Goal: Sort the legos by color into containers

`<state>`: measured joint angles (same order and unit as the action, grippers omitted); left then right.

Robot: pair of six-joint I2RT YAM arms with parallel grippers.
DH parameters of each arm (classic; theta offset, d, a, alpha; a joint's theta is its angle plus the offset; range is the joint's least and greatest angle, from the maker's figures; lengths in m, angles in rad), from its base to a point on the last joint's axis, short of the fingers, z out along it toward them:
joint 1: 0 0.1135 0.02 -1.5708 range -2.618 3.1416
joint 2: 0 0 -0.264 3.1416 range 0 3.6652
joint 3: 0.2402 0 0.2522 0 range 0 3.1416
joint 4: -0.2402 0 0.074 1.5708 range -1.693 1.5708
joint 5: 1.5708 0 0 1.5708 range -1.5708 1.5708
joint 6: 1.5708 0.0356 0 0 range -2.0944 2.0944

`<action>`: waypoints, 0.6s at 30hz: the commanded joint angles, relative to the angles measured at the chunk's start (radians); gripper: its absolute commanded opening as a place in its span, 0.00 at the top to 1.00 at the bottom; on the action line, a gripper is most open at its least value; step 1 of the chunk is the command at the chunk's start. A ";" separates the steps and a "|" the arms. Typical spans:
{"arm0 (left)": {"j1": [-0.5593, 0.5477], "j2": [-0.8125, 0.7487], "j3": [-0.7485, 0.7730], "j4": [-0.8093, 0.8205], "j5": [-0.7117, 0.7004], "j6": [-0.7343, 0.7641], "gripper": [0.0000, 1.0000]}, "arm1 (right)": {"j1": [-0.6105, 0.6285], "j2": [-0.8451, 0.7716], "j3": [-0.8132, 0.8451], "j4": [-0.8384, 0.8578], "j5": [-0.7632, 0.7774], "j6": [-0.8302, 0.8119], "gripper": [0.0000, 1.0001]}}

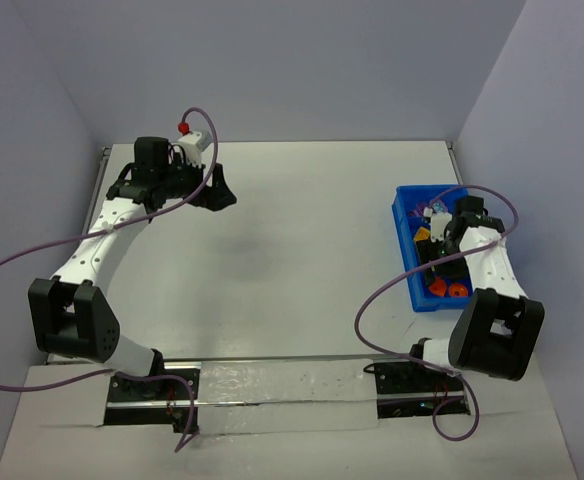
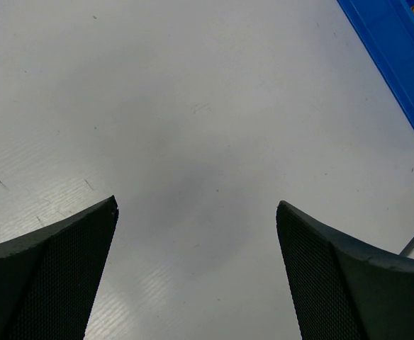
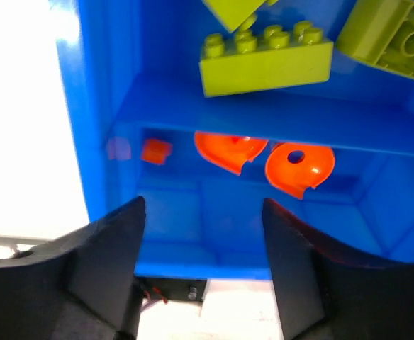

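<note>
Nearest, the right gripper (image 3: 203, 205) hangs with black jaws spread and empty over the bright-blue plastic tray (image 3: 97, 106). Two rounded orange plastic pieces (image 3: 230, 150) lie just past its tips at twelve o'clock, with lime-green studded bricks (image 3: 264, 64) beyond the divider (image 3: 264, 117). Meanwhile the left gripper (image 2: 197, 204) gapes wide above the white table (image 2: 193, 85), the tray at two o'clock.

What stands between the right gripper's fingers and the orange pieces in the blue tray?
Nothing visible. The right gripper hangs open over the blue tray, and the orange pieces lie uncovered in the compartment ahead of it. The lime-green bricks sit beyond the divider, out of the path.
</note>
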<state>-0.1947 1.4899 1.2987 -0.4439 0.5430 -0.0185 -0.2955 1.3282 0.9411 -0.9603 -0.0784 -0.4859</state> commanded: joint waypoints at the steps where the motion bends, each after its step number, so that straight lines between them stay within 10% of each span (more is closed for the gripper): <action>1: -0.005 -0.006 0.047 -0.006 -0.001 0.008 0.01 | -0.006 -0.055 0.102 -0.076 -0.047 0.000 0.19; 5: -0.003 -0.017 0.050 -0.015 0.002 0.007 0.01 | 0.008 -0.069 0.232 -0.125 -0.118 0.017 0.00; 18: 0.142 -0.026 0.041 -0.044 0.015 -0.051 0.01 | 0.601 0.272 0.723 0.234 -0.107 0.474 0.00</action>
<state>-0.1056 1.4899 1.2991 -0.4763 0.5587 -0.0497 0.2079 1.4828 1.5734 -0.8939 -0.1997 -0.1923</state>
